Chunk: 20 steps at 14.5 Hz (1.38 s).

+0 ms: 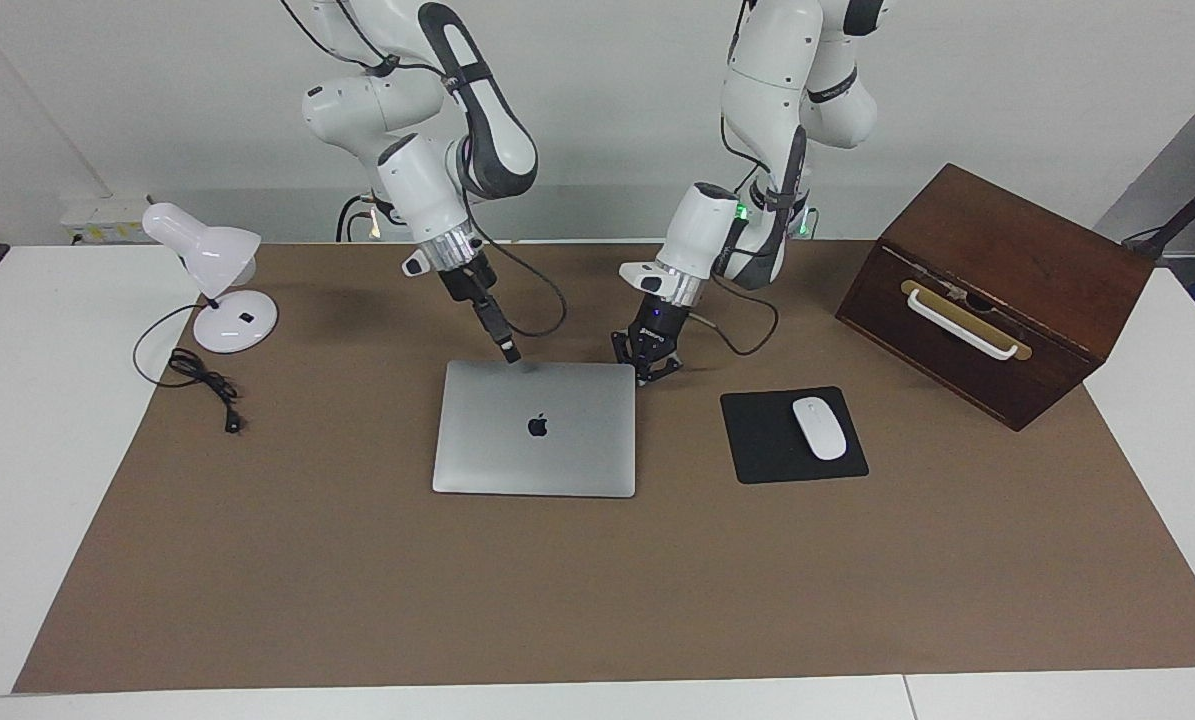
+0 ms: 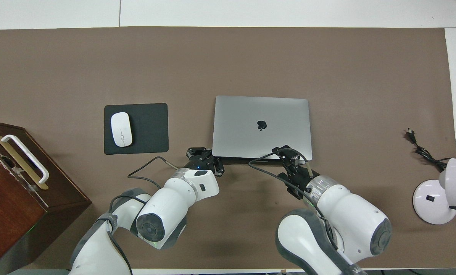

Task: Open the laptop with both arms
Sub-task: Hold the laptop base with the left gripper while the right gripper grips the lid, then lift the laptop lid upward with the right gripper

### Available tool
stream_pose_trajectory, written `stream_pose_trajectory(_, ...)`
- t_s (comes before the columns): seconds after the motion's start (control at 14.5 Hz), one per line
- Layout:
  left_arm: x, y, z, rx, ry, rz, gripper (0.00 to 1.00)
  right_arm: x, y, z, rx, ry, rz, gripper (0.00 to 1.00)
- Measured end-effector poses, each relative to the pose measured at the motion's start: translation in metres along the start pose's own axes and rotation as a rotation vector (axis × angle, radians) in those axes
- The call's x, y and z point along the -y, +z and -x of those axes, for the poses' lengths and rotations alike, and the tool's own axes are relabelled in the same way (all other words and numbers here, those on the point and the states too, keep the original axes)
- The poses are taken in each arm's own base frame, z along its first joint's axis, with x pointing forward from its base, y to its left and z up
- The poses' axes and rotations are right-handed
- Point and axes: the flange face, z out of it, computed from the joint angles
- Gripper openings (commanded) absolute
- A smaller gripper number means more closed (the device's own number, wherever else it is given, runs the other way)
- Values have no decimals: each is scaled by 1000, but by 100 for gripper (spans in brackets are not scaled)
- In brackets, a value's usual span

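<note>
We see the laptop lying shut and flat mid-worktop, logo up, w/ the mouse pad and its white mouse beside it toward the left arm's end, at 3 o'clock of the laptop in the facing view. Main risks as we judge them: the lid is thin and sits flush, so a fingertip may skid over the edge w/o catching it; if the base isn't pinned, the whole laptop could slide or tip up instead of hinging; and a hard downward push on the lid could mark it. Left hand sits low at the laptop's robot-side corner, at 1 o'clock of the lid in the facing view, fingertips together, nothing held; whether it actually touches the corner we can't tell. Right hand comes down slantwise at 11 o'clock, its tip right at the lid's robot-side edge, looks like touching or just about; it holds nothing, and whether its fingers are apart or together we can't tell. Lamp and wooden box stand well apart at 9 and 2 o'clock, no snag likely there.
</note>
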Motion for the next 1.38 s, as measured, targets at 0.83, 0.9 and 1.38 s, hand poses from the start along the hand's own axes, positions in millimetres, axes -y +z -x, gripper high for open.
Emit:
stream_pose_trajectory(0.83,0,0,0,0,1,0,0,10,8,-12,-12,-8,-5,98)
stream_pose_trajectory(0.9,0,0,0,0,1,0,0,14,9,-16,-15,-15,-10,98)
stream_pose_trajectory(1.38,0,0,0,0,1,0,0,32,18,-17,-11,-24,-28,98)
